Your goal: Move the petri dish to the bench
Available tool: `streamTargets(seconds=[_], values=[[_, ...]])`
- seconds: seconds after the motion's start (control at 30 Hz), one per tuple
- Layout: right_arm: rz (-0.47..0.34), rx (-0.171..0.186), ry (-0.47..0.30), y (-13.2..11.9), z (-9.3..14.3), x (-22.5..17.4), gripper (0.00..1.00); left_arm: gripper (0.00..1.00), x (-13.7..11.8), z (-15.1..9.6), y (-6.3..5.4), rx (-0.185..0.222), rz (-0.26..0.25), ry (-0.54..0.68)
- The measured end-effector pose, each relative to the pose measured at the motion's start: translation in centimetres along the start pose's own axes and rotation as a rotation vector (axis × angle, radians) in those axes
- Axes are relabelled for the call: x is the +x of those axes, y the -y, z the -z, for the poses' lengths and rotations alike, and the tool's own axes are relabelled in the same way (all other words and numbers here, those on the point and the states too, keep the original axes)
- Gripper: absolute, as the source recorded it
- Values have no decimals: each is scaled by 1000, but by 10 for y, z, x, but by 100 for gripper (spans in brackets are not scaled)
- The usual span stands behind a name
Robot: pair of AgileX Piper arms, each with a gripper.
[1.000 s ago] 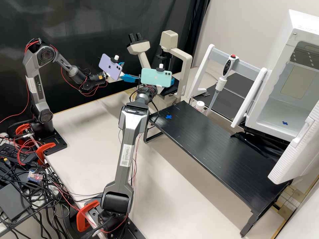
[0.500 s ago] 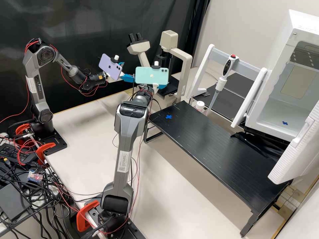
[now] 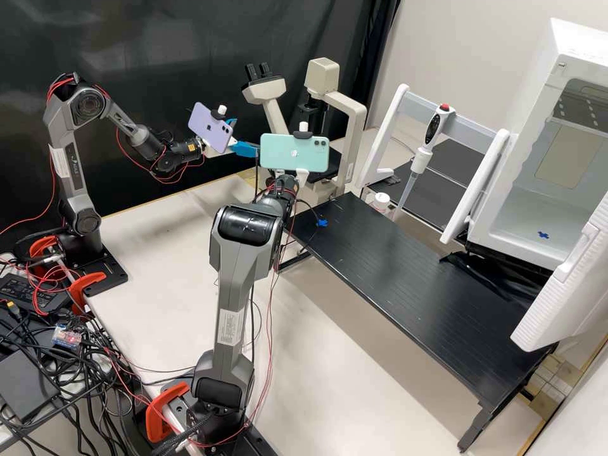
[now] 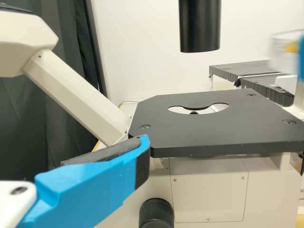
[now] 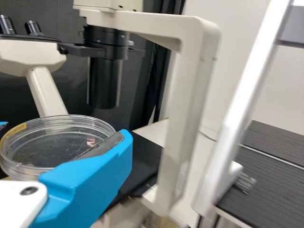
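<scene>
While my right gripper (image 3: 300,178) keeps a grip on the clear, round petri dish (image 5: 52,142) with its yellow label, the dish hangs in the air near the beige microscope (image 3: 356,126). My left gripper (image 3: 246,135) is spread wide, near the microscope on the other side, and its wrist view looks across the flat black microscope stage (image 4: 218,128).

A mint-green phone (image 3: 296,152) rides over my right gripper, and a purple phone (image 3: 211,128) over the left. Red and black cables (image 3: 269,345) droop from the right arm, some across the corner of the long black slatted bench (image 3: 411,285) nearest the microscope. By that corner I see a blue tape cross (image 3: 322,223) on the bench.

Along the bench's far long edge, I have a white stand with a grey crossbar (image 3: 475,125) carrying a red-topped pipette (image 3: 432,130), its tip pointing down beside a small white lidded pot (image 3: 380,201). Crumpled black sheeting (image 3: 487,278) lies at that edge too, towards the white cabinet (image 3: 525,202). Its open white door (image 3: 570,278) juts over the bench's end farthest from the microscope, which I count as an obstacle there.
</scene>
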Motion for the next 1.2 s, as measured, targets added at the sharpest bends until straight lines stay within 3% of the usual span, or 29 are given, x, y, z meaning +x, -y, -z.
streamTargets(seconds=[0.37,0.5,0.7,1.0,1.2], values=[[-21,9,75,-6,-54,-54,0,100,0,0,0,0,0,0],[-37,3,70,-8,-66,-73,0,100,0,0,0,0,0,0],[-28,-44,59,-2,-81,-96,0,100,0,0,0,0,0,0],[12,-55,84,13,-97,-107,0,100,0,0,0,0,0,0],[0,-44,82,18,-106,-107,0,100,0,0,0,0,0,0]])
